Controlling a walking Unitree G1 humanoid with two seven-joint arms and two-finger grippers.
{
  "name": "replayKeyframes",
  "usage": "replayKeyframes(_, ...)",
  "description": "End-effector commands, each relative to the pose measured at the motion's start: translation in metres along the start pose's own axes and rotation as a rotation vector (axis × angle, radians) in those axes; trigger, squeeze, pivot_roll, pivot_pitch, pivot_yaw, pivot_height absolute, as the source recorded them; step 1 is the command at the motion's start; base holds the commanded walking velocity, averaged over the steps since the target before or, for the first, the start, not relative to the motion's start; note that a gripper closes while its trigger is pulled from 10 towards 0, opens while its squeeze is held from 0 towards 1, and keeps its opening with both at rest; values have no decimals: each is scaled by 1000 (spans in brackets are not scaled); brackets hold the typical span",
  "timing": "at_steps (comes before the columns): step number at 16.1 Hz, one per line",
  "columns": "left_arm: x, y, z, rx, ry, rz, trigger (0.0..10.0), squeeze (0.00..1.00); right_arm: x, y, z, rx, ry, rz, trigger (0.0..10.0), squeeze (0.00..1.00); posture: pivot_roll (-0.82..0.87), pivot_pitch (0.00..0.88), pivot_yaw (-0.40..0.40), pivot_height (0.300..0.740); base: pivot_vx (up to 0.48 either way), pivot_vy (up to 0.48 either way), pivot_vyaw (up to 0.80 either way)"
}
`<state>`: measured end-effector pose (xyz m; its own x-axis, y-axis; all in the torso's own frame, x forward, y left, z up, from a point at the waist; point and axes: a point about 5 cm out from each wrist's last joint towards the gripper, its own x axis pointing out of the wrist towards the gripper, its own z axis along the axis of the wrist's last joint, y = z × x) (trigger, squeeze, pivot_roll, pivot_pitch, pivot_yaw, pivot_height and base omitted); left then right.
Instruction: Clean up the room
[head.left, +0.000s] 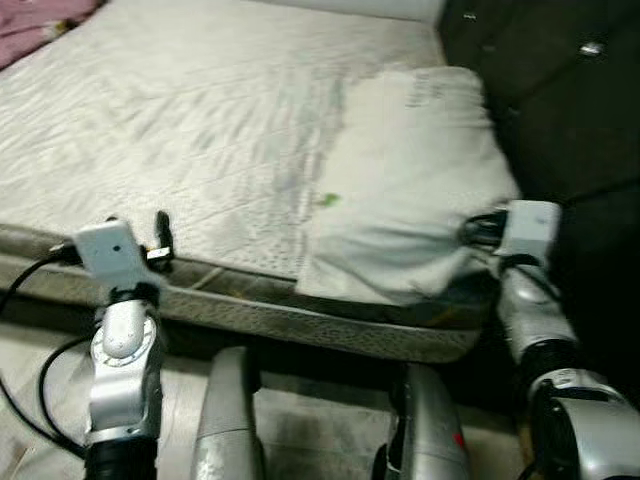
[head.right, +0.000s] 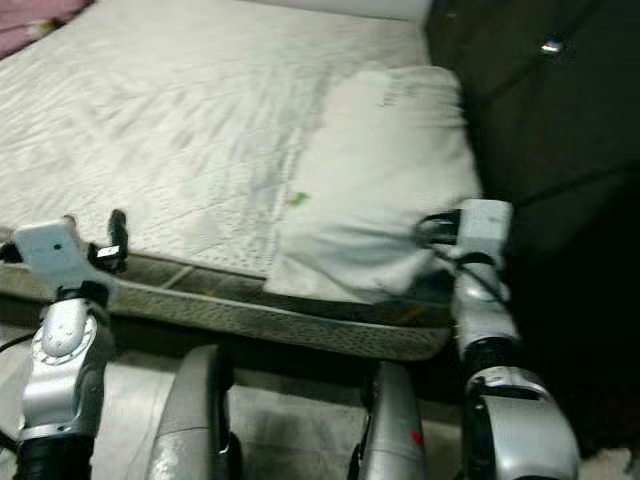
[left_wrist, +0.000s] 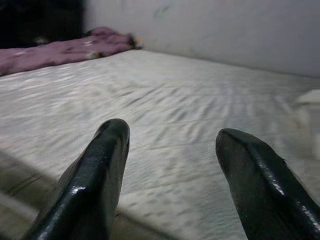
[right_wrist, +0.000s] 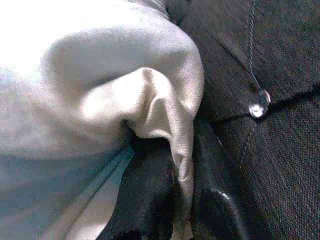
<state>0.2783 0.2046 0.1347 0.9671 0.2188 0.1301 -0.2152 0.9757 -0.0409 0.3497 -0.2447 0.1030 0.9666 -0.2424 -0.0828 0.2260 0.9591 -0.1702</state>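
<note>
White pillow (head.left: 415, 185) laid at right corner of bare mattress (head.left: 170, 120), against dark tufted headboard (head.left: 560, 100). Pillow's near corner pinched by right gripper (right_wrist: 187, 200), jaws closed on fabric fold. Left gripper (left_wrist: 170, 165) held over mattress's near edge, jaws parted, nothing held. Pink cloth (left_wrist: 65, 47) seen at far corner.

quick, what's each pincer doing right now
Left pincer: open, holding nothing, over the mattress edge.
Right pincer: shut on a corner of the pillow.
</note>
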Motion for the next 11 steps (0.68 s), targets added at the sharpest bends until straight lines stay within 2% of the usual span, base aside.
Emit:
replayKeyframes(1,-2,2,-5,8,17,14,10000,0,5,7,21,1,-88,19,10000,0,134,0,-45,531,0,0,0)
replayKeyframes(3,-3,4,-6,9,22,27,10000,0,4,15,22,5,-89,36,10000,8,139,0,-51,531,0,0,0)
replayKeyframes(4,-3,3,-7,6,22,30,10000,0,4,20,24,20,-99,54,10000,1000,143,0,-56,531,0,0,0)
replayKeyframes(7,-2,2,-8,3,24,33,10000,0,4,24,23,-4,-101,28,10000,1000,141,0,-57,531,0,0,0)
replayKeyframes(11,-2,2,-9,-15,39,31,10000,0,-14,35,-10,28,6,59,10000,1000,126,0,-52,531,0,0,0)
